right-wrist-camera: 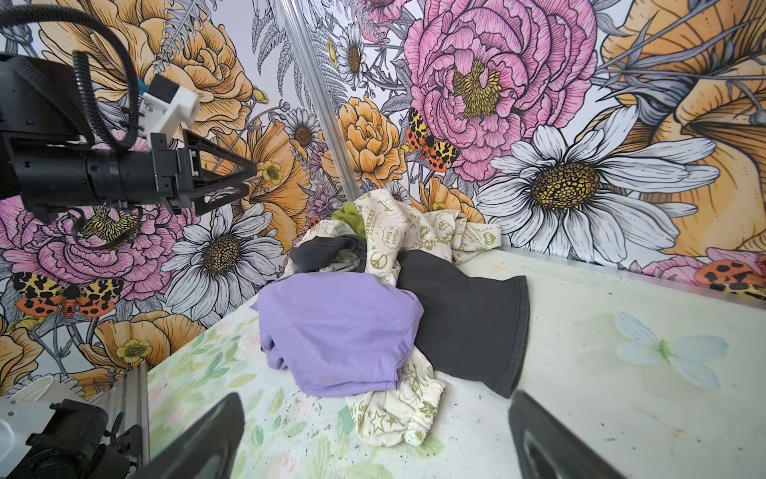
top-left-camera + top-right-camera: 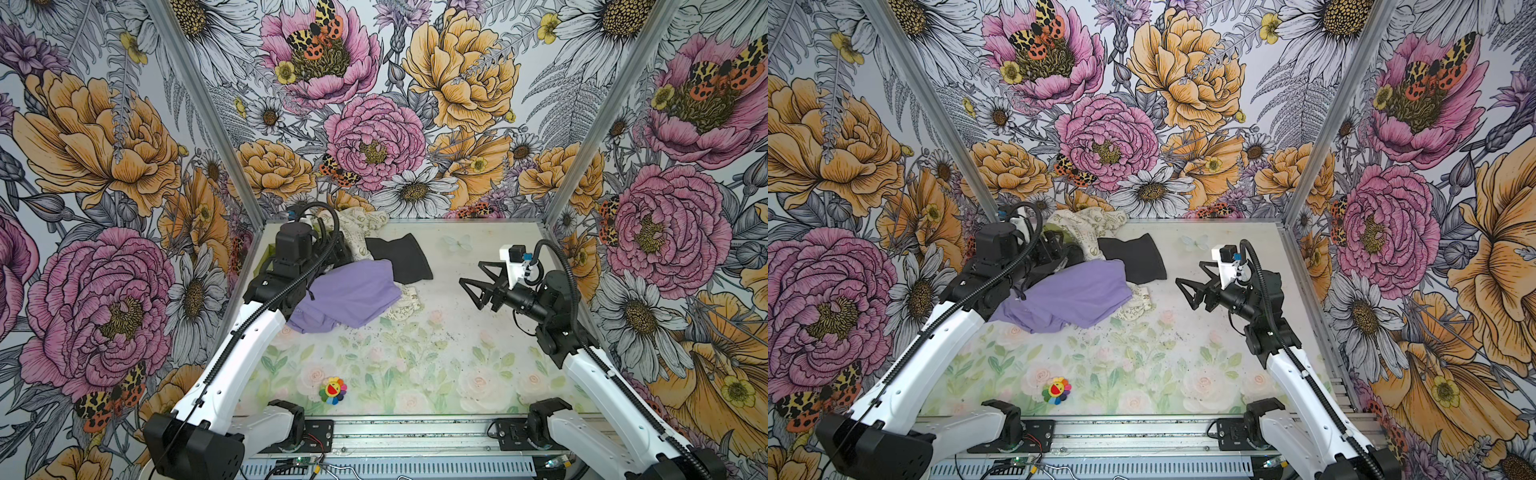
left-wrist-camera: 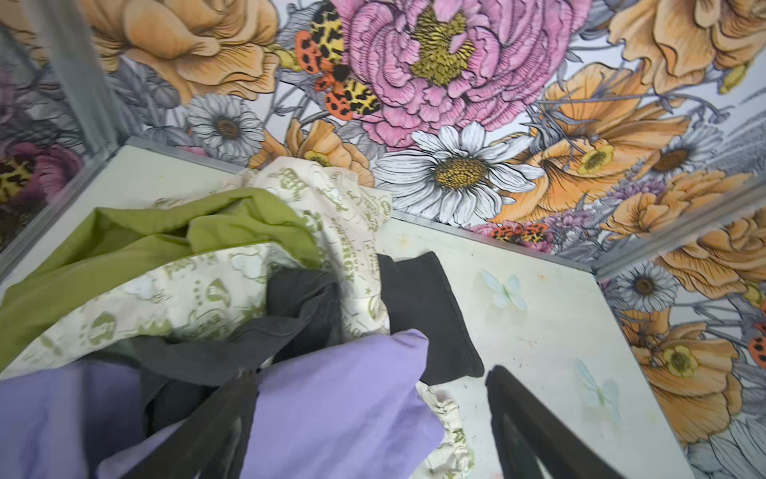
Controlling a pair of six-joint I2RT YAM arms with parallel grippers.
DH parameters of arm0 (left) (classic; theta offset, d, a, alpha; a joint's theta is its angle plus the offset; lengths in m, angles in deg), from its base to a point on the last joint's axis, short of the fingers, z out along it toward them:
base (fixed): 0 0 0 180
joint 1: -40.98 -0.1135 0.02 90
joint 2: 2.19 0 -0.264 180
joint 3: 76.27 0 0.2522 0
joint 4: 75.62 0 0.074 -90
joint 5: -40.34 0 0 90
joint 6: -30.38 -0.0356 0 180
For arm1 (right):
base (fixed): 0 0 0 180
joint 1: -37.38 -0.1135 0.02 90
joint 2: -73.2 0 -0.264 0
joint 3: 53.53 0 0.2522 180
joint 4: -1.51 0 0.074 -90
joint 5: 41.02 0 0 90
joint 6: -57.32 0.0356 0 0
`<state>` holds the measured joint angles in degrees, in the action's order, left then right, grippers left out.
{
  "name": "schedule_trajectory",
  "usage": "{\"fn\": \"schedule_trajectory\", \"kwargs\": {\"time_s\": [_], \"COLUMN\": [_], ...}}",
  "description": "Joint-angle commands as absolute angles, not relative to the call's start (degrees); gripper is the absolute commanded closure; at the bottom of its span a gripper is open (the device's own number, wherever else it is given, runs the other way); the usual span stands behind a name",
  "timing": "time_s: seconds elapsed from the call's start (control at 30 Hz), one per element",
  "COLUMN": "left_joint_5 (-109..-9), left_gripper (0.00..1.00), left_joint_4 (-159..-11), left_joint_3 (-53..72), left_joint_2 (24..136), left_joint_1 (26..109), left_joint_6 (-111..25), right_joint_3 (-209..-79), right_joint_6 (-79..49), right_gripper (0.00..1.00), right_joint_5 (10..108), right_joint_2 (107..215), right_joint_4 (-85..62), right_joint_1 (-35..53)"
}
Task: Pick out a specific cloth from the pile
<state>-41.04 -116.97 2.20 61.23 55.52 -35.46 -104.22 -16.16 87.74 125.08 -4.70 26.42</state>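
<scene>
left gripper [image 3: 371,373] seen close up, its dark fingers spread wide and nothing clamped, above a plain lavender thin fabric cloth [image 2: 353,291].
the cloth is draped on the near side of the heaped pile [image 1: 393,244] of olive, cream-printed, grey and black fabrics at the far left of the pale floral-print table [image 2: 415,353]. the right gripper [image 2: 470,273] is also held apart, well clear. the cloth is judged light, limp and thin; a raised fold at its free near edge is best pinched, so neighbours are not dragged.
</scene>
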Motion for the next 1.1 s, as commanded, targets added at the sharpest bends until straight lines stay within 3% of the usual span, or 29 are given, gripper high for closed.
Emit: {"fn": "schedule_trajectory", "kwargs": {"time_s": [0.0, 0.23, 0.47, 1.07], "left_joint_5": [-38.61, -42.42, -44.76, -49.62], "left_gripper": [0.12, 0.14, 0.26, 0.35], "left_joint_4": [-117.55, -113.73, -108.85, -100.94], "left_joint_3": [-4.07, -17.01, -24.50, -30.96], "left_joint_2": [59.11, 54.36, 53.99, 59.38], "left_joint_1": [52.71, 47.44, 43.68, 40.10], "left_joint_6": [-29.41, -22.88, -19.80, -17.23], "right_joint_3": [-106.30, -106.40, -106.60, -106.58], "right_joint_6": [-17.58, -17.04, -16.68, -16.97], "right_gripper": [0.00, 0.01, 0.01, 0.01], "right_joint_5": [87.01, 87.19, 87.13, 86.95], "right_joint_2": [125.24, 125.50, 125.50, 125.57], "right_joint_4": [-5.46, -4.95, -4.86, -5.46], "right_joint_1": [25.89, 25.78, 25.61, 25.44]}}
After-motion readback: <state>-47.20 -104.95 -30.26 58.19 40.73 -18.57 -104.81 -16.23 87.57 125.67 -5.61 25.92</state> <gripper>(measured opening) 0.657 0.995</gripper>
